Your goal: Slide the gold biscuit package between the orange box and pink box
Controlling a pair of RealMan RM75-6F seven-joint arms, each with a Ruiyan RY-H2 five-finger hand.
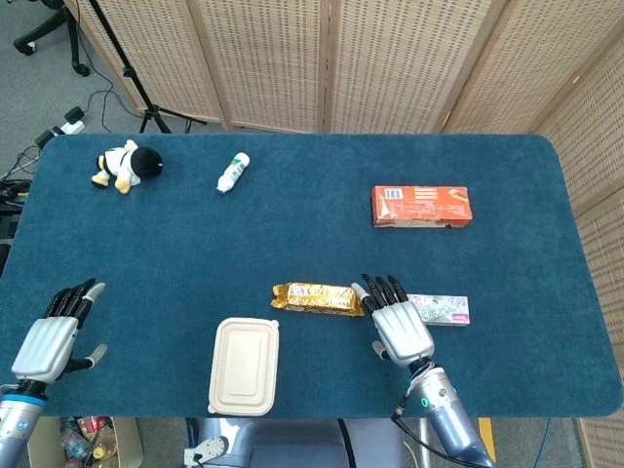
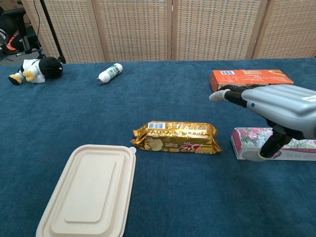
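Note:
The gold biscuit package (image 1: 316,297) (image 2: 176,137) lies flat near the table's front middle. The pink flowered box (image 1: 444,309) (image 2: 286,143) lies just right of it, and the orange box (image 1: 421,206) (image 2: 249,79) sits farther back on the right. My right hand (image 1: 396,319) (image 2: 274,108) hovers open, palm down, over the pink box's left end, its fingertips close to the package's right end and covering part of the box. Whether it touches either I cannot tell. My left hand (image 1: 56,334) rests open at the front left, far from the package.
A beige lidded food container (image 1: 244,365) (image 2: 88,192) sits front left of the package. A penguin plush (image 1: 125,166) (image 2: 34,69) and a small white bottle (image 1: 232,174) (image 2: 109,73) lie at the back left. Wicker screens stand behind the table.

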